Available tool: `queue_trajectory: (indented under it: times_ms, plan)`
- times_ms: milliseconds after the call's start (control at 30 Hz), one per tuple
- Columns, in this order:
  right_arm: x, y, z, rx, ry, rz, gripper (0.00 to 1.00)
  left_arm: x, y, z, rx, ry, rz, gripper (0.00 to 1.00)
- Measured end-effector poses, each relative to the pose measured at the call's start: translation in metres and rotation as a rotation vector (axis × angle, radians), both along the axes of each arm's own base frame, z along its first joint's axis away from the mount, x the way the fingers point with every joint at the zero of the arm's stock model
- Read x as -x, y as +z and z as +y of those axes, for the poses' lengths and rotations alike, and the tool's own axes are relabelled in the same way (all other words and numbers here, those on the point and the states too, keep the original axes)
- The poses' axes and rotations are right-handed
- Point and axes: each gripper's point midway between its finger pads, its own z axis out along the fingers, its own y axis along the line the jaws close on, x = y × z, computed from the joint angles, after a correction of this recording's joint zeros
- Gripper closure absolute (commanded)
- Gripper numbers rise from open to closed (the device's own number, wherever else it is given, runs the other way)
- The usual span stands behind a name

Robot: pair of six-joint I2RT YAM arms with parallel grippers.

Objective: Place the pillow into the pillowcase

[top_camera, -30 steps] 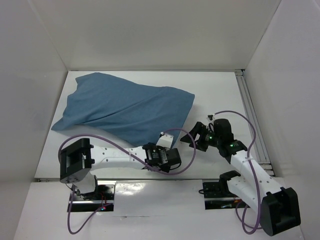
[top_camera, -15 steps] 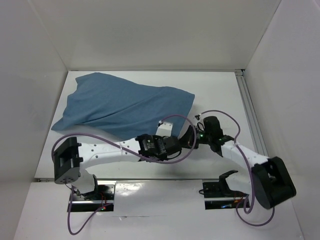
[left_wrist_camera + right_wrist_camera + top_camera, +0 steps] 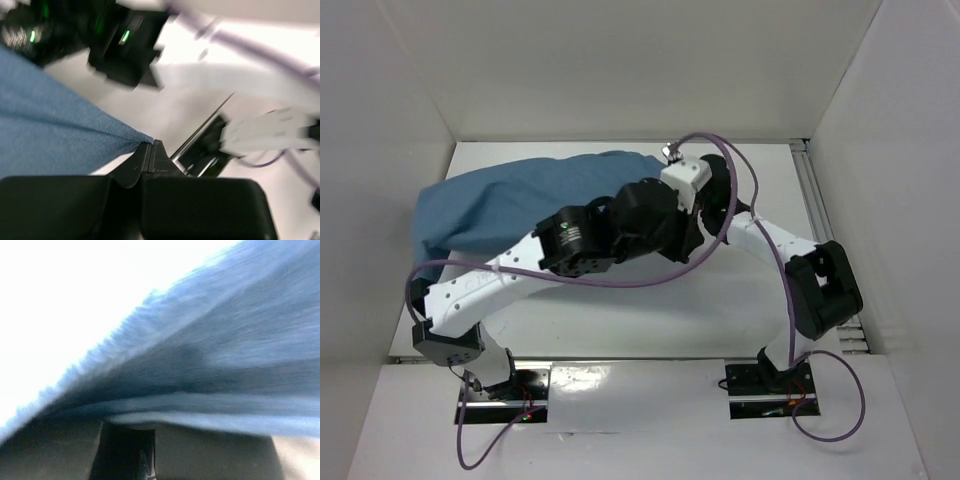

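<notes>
- White-walled enclosure, white tabletop (image 3: 650, 310); pillowcase (image 3: 490, 205) sits at far left, its right end raised.
- Left jaws clamped on a cloth corner. Right jaws together, apparently pinching cloth; view blurred.
- Risk: the thin corner pinch may slip under the cloth's weight.
- Long axis runs left-right, gripped end pointing right; no pillow visible.

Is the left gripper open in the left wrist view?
No, the left gripper has its fingertips pressed together, pinching a corner edge of the blue pillowcase.
</notes>
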Motion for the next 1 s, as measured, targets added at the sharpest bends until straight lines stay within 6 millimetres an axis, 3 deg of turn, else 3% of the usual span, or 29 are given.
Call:
queue_trajectory:
  times_ms: [100,167,267,400,467,533,567,600,633,667,733,833,933,967,1000]
  plan:
    - [0.004,0.036,0.012,-0.062,0.04,-0.112,1.0,0.002,0.047,-0.001,0.103,-0.046,-0.07,1.0]
    - [0.014,0.04,0.021,-0.086,0.07,-0.148,1.0,0.007,0.054,0.002,0.12,-0.077,-0.083,1.0]
    - [0.033,0.016,0.029,-0.101,0.101,-0.112,1.0,0.007,0.038,0.004,0.097,-0.108,-0.044,1.0]
    - [0.055,-0.049,0.019,-0.024,0.082,0.062,1.0,-0.006,0.004,0.009,0.04,-0.113,0.03,1.0]
    - [0.063,-0.068,0.011,0.036,0.062,0.118,0.98,-0.013,-0.002,0.013,0.04,-0.112,0.051,1.0]
    - [0.064,-0.068,0.0,0.096,0.011,0.098,0.77,-0.022,0.001,0.016,0.061,-0.109,0.067,1.0]
    - [0.06,-0.061,-0.009,0.125,-0.028,0.057,0.66,-0.026,0.003,0.018,0.075,-0.105,0.073,1.0]
    - [0.058,-0.053,-0.017,0.151,-0.063,0.026,0.54,-0.032,0.005,0.018,0.094,-0.098,0.078,0.88]
    - [0.054,-0.046,-0.029,0.181,-0.108,-0.004,0.45,-0.037,0.008,0.019,0.11,-0.095,0.078,0.5]
    - [0.049,-0.038,-0.043,0.209,-0.156,-0.034,0.34,-0.042,0.01,0.02,0.123,-0.094,0.077,0.37]
    - [0.037,-0.026,-0.077,0.273,-0.265,-0.079,0.31,-0.048,0.02,0.018,0.169,-0.105,0.066,0.13]
    - [0.025,-0.034,-0.135,0.395,-0.434,-0.069,0.33,-0.055,0.028,0.02,0.202,-0.118,0.054,0.0]
    - [0.026,-0.056,-0.179,0.494,-0.538,-0.006,0.39,-0.061,0.027,0.026,0.204,-0.122,0.064,0.0]
    - [0.029,-0.066,-0.19,0.523,-0.557,0.025,0.39,-0.064,0.026,0.029,0.203,-0.119,0.069,0.02]
    - [0.033,-0.076,-0.198,0.549,-0.57,0.057,0.39,-0.069,0.025,0.033,0.198,-0.11,0.073,0.15]
